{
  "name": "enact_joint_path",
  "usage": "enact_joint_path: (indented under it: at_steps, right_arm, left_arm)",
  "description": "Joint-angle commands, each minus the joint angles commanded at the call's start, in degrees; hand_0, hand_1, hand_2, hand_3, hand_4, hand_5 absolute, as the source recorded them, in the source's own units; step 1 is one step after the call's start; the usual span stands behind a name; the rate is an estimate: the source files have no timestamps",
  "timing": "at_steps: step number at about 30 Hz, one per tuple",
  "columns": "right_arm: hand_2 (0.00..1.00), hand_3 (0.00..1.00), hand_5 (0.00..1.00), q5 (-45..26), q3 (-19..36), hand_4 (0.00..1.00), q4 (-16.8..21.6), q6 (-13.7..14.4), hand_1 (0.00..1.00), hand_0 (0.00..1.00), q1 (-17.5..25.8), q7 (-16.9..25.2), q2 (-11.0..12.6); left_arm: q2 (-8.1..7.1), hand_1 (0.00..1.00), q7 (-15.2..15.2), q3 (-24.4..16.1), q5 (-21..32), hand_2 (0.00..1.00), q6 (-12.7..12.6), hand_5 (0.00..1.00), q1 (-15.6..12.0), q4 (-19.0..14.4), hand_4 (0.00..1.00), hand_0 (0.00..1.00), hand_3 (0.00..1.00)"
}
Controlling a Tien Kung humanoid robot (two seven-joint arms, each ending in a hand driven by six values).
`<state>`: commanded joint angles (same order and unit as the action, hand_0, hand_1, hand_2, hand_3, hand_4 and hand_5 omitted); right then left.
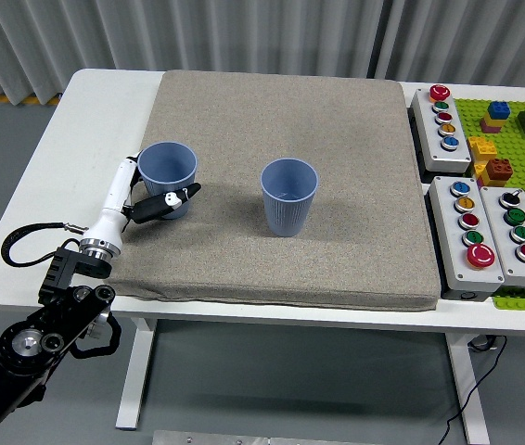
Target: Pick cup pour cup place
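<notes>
Two blue ribbed cups stand upright on the grey mat [290, 111]. One cup [288, 196] is at the mat's middle, with nothing near it. The other cup [167, 175] is by the mat's left edge, resting on the mat. My left hand [151, 198] wraps around this left cup: white fingers behind it, the black thumb across its lower front. The left arm comes up from the lower left corner. My right arm does not show.
Along the table's right side lie three grey button boxes [445, 117] [466, 232] [518, 232]. Beyond them is a green baseplate [522, 139] with coloured bricks. The white table [68, 139] shows bare to the left of the mat.
</notes>
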<state>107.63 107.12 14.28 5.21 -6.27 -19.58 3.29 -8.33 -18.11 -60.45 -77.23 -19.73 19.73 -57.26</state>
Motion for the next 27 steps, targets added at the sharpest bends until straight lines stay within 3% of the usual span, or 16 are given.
enact_joint_path:
  at_steps: [13,15,20,21,26,27]
  right_arm:
    - [0.587,0.595,0.055,0.4,0.1,0.002,0.0,-0.1,0.652,0.651,0.1,0.0,0.0]
    - [0.587,0.594,0.052,0.6,0.2,0.002,0.0,-0.2,0.652,0.651,0.2,0.0,0.0]
    - [0.587,0.594,0.052,0.8,0.3,0.002,0.0,-0.2,0.652,0.651,0.3,0.0,-0.1]
    - [0.583,0.594,0.05,0.8,0.3,0.002,0.0,-0.2,0.652,0.651,0.4,0.0,-0.1]
    - [0.583,0.594,0.05,1.0,0.4,0.002,0.0,-0.3,0.652,0.651,0.5,0.1,-0.1]
    - [0.583,0.594,0.049,1.0,0.4,0.002,0.0,-0.3,0.652,0.651,0.5,0.1,-0.1]
  left_arm:
    - [-0.09,0.654,0.1,-0.9,-0.4,0.748,1.0,0.298,-0.4,-0.1,0.943,0.667,0.748]
    - [-0.1,0.69,0.1,-0.9,-0.4,0.796,1.2,0.33,-0.5,-0.1,0.979,0.678,0.774]
    - [-0.22,0.69,0.5,-1.5,-1.5,0.796,2.9,0.33,-1.0,-0.6,0.979,0.678,0.774]
    - [-0.26,0.731,0.7,-1.6,-1.8,0.875,3.4,0.369,-1.1,-0.7,0.998,0.717,0.876]
    - [-0.36,0.731,1.6,-2.3,-3.0,0.875,6.0,0.369,-1.5,-1.3,0.998,0.717,0.876]
    - [-0.38,0.801,1.7,-2.3,-3.2,0.97,6.3,0.389,-1.5,-1.4,0.998,0.783,0.998]
